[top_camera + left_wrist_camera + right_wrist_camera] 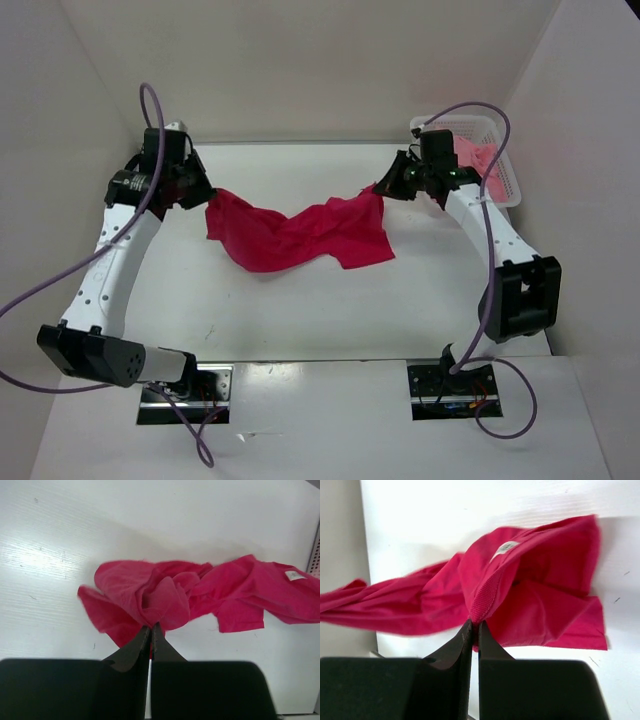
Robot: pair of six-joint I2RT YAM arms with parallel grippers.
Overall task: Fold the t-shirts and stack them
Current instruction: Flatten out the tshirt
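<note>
Surface: white table [300, 320], walled in.
Shirt: bright crimson-magenta cloth t-shirt [300, 235], mid-table, strung between both arms, sagging.
Pincers: left gripper [151, 627], right gripper [474, 622], each clamped on a shirt edge.
Handling: we judge it light, limp; grip collar rib, hems.

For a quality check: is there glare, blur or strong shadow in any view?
Top view: even light, faint shadow under the crimson shirt. Left wrist view: glare patch on the table at left; the left gripper has its black body out of focus. Right wrist view: the right gripper is equally soft; the shirt's right edge is slightly blurred.
</note>
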